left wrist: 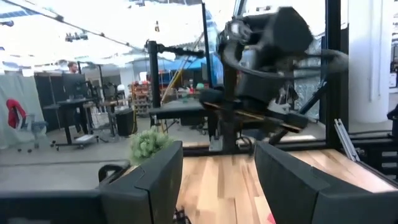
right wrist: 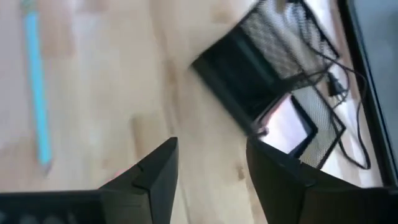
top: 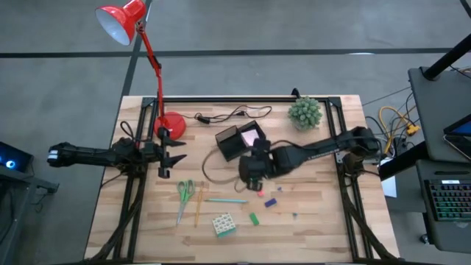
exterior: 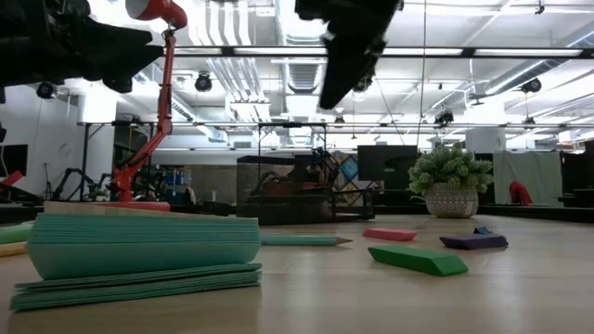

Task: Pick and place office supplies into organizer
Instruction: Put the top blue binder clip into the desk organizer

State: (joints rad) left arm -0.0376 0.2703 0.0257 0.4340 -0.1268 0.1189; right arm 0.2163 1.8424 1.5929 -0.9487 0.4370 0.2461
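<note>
The black mesh organizer (top: 234, 141) stands at the table's middle back, with a pink sticky-note pad (top: 252, 136) in one compartment (right wrist: 289, 124). My right gripper (top: 250, 179) hovers open just in front of it, above the wood, with nothing between its fingers (right wrist: 211, 168). On the table lie green-handled scissors (top: 184, 196), a yellow pencil (top: 199, 208), a teal pencil (top: 227, 199), a teal stack of paper pads with a patterned top and green (top: 253, 218), pink (top: 259, 193) and blue (top: 270, 202) erasers. My left gripper (top: 165, 158) waits open at the left.
A red desk lamp's round base (top: 173, 124) stands at the back left, its cord (top: 228, 115) running along the far edge. A small green plant (top: 305, 112) sits at the back right. Bare wood lies right of the erasers (top: 316, 206).
</note>
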